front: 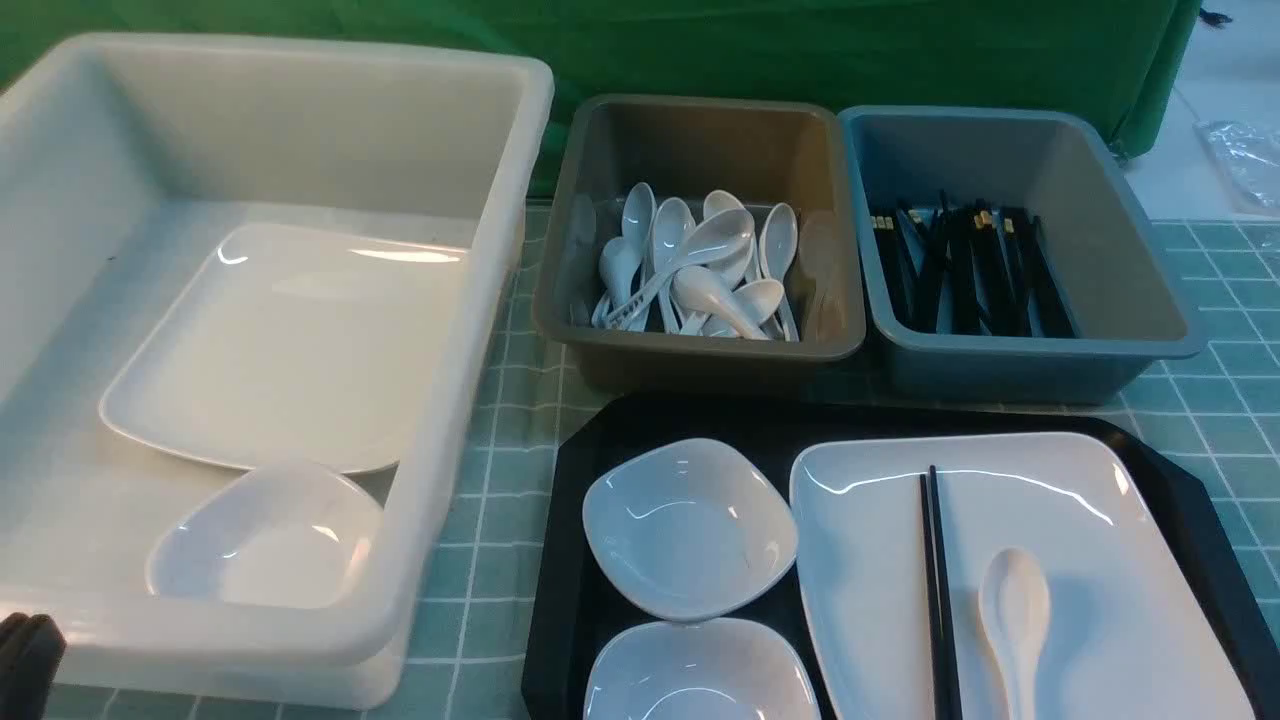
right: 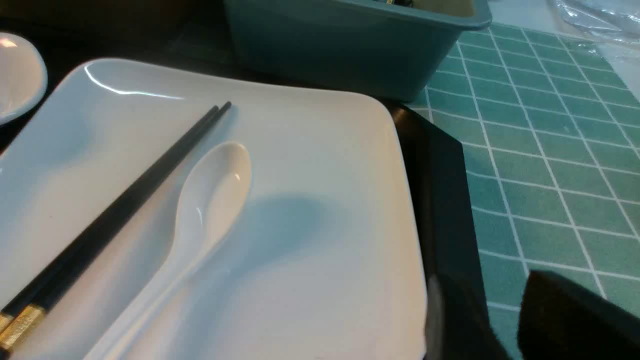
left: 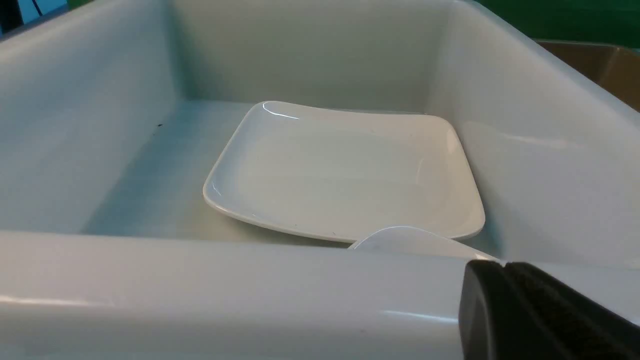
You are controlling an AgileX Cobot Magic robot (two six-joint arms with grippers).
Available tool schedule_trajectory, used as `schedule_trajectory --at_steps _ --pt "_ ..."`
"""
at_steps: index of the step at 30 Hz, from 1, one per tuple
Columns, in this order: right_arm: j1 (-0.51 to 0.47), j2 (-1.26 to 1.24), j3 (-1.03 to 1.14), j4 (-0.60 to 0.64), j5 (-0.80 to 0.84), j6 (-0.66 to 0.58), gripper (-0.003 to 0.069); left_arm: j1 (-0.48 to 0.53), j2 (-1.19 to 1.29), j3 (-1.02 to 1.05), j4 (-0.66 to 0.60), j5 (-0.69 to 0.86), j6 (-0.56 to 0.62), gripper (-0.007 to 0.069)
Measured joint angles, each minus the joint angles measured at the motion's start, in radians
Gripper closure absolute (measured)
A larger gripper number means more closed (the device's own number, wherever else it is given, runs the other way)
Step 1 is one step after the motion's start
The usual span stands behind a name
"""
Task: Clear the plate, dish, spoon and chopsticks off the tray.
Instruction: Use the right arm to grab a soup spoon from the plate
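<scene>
Left end effector (front: 25, 650) mostly cut off, chopsticks (front: 935, 580) cropped

The left gripper (front: 25, 650) sits low at the robot's near left, only its dark tip showing; its wrist view shows the fingers (left: 550, 310) pressed together. The right gripper (right: 500, 325) holds its jaws apart, seemingly empty, one finger blurred.
</scene>
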Motion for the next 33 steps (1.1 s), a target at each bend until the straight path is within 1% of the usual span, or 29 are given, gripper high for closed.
schedule_trajectory --at_steps 9,11,15,17,26,29,31,33 --pt "0.000 0.000 0.000 0.000 0.000 0.000 0.0418 0.000 0.000 0.000 0.016 -0.009 0.007 0.0608" --pt "0.000 0.000 0.000 0.000 0.000 0.000 0.0418 0.000 0.000 0.001 -0.024 -0.040 -0.015 0.0608" --pt "0.000 0.000 0.000 0.000 0.000 0.000 0.0418 0.000 0.000 0.001 -0.198 -0.219 -0.131 0.0608" --pt "0.000 0.000 0.000 0.000 0.000 0.000 0.0418 0.000 0.000 0.001 -0.233 -0.294 -0.161 0.0608" --pt "0.001 0.000 0.000 0.000 -0.009 0.000 0.0418 0.000 0.001 0.001 -0.249 -0.484 -0.178 0.0608" --pt "0.001 0.000 0.000 0.002 -0.022 0.000 0.0418 0.000 0.001 0.001 -0.248 -0.669 -0.242 0.0608" --pt "0.001 0.000 0.000 0.036 -0.054 0.030 0.0418 0.000 0.001 -0.005 -0.238 -0.760 -0.292 0.0608" --pt "0.008 0.000 0.000 0.102 -0.113 0.113 0.0418 0.000 0.000 -0.060 -0.222 -0.732 -0.344 0.0608"
